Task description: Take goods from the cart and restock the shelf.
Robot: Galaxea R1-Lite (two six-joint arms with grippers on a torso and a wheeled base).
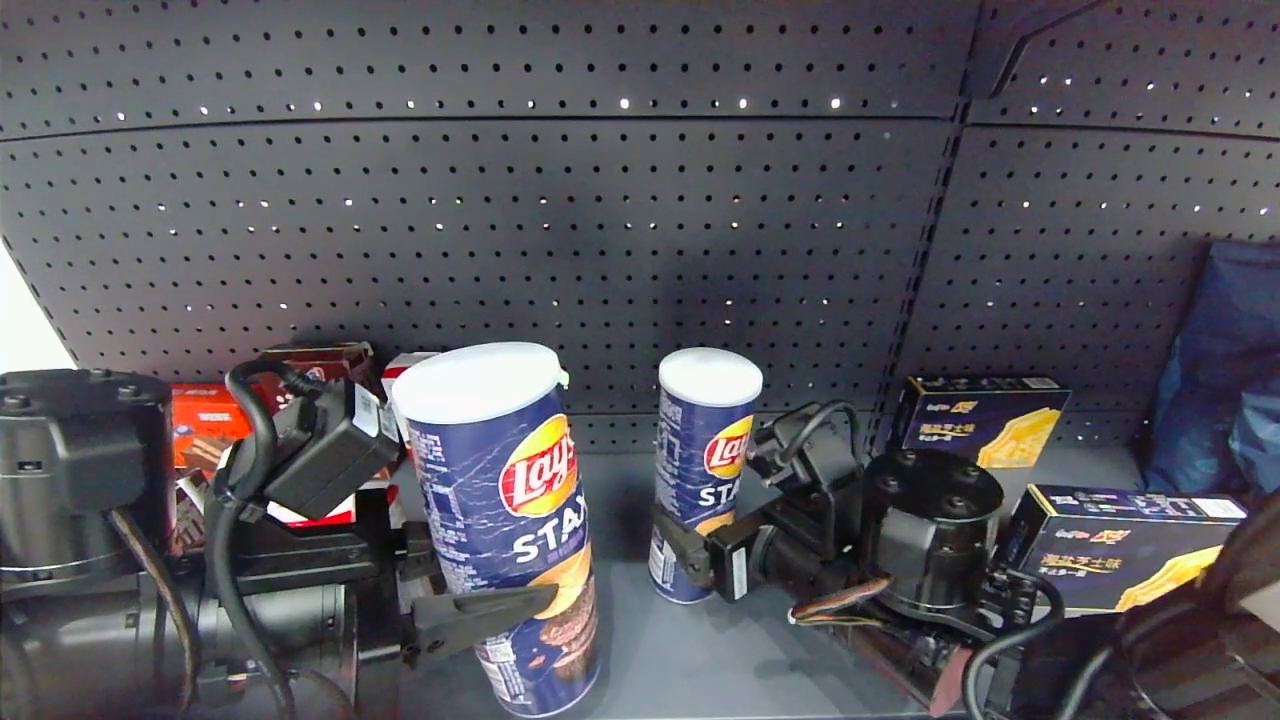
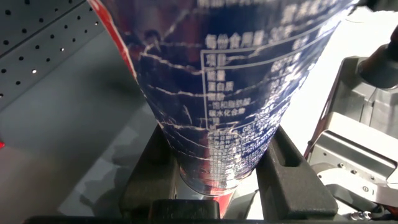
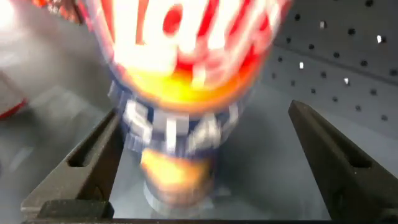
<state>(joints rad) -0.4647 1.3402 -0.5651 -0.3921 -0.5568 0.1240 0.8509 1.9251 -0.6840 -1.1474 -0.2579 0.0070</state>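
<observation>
From the head view, the near can (image 1: 505, 530) is held upright in the air, above the shelf's front edge. The left claw (image 1: 490, 605) is clenched on its lower half. One finger (image 1: 480, 612) lies across the can's front, and the other is hidden behind it. The far can (image 1: 703, 470) stands upright behind and to the right of the near can, well apart from it. The right claw (image 1: 690, 552) sits at its lower part, with one finger in front of the can. Two yellow-and-black boxes (image 1: 985, 415) lie farther right of the near can, and red boxes (image 1: 205, 425) sit to its left, half hidden by the left arm.

In the left wrist view, the near can (image 2: 236, 93) fills the gap between both fingers (image 2: 152, 168), which press on its sides near the base. Its top is cut off.

In the right wrist view, the right claw (image 3: 205, 124) is released and spread wide around the far can (image 3: 180, 106). One finger (image 3: 93, 155) is just beside the can, though contact cannot be judged. The other finger stands clear of it. The can's top is cut off.
</observation>
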